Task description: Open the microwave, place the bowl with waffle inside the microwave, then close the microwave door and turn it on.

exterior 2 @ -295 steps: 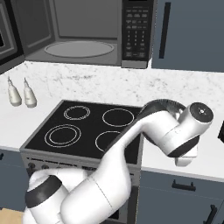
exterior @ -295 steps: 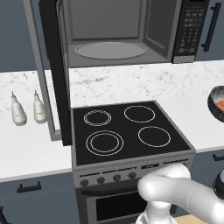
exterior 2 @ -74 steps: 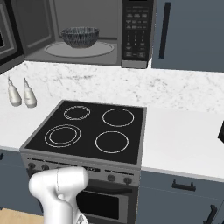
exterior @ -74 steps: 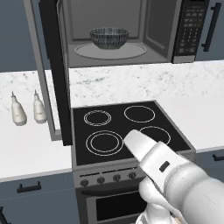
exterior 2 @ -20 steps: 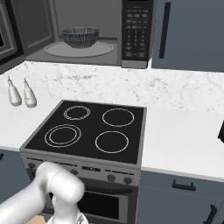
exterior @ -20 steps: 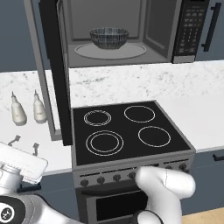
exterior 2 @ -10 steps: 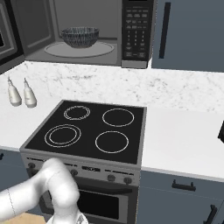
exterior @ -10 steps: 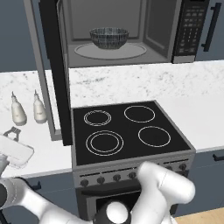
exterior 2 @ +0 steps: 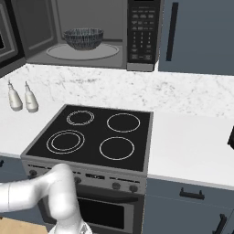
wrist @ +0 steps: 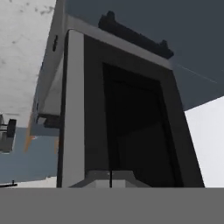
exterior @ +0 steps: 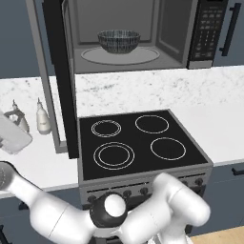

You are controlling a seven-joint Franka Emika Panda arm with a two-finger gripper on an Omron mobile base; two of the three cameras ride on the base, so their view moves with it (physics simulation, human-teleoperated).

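Microwave door [wrist: 131,122] faces the end effector [wrist: 110,178], jaws together, empty.

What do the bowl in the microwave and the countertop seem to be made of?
The bowl looks like glazed ceramic: dark grey with a fine light ribbed pattern. The countertop looks like polished white stone, plain with no veining. Both are rendered, so this is only appearance.

Arm [exterior: 157,214]: glossy white shell, fat rounded tube links with smooth bulbous elbows. One joint [exterior: 108,209] is a dark grey/black ring with a round white cap in its middle. Another white link [exterior 2: 59,192] is a plain curved tube, no markings. A flat white rounded block [exterior: 13,136] sits at the far end of the arm. No cables, screws or labels can be made out.
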